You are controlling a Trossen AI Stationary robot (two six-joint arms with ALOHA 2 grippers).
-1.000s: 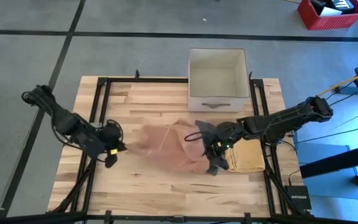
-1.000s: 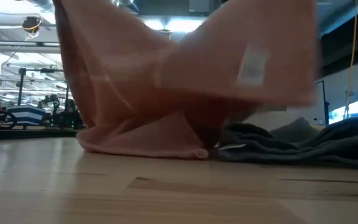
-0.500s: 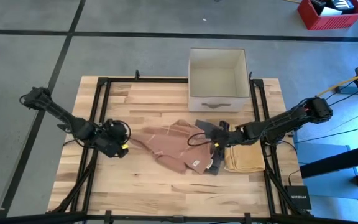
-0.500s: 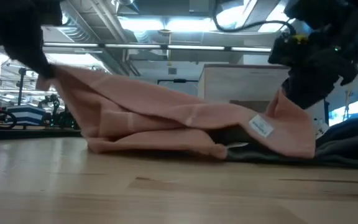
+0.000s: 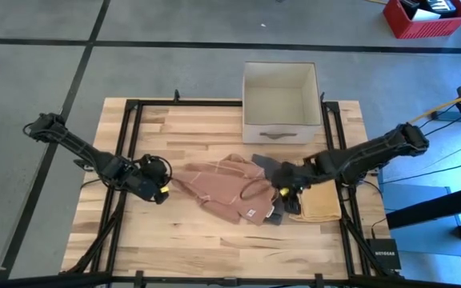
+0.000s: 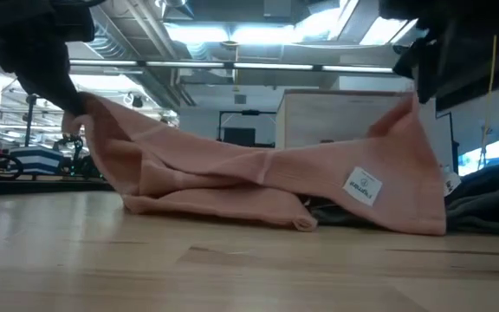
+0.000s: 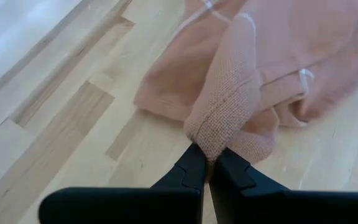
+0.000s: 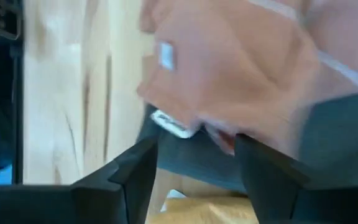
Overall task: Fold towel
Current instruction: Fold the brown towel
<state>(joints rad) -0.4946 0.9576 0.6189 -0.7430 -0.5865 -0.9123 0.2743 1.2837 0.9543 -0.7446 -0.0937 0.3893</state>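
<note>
The pink towel (image 5: 226, 188) has just been released by the right gripper (image 5: 285, 190), now spread, while its other corner is kept clamped by the left gripper (image 7: 207, 167), so the fold remains unfinished.

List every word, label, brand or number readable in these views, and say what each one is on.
Pink towel, white tag: a round mark and a line of print, too small to read.
Same tag in the right wrist view: blurred, unreadable.
Black device on the floor beside the table: white lettering, too small to read.
White box: no text visible.
Nothing else carries writing.
</note>
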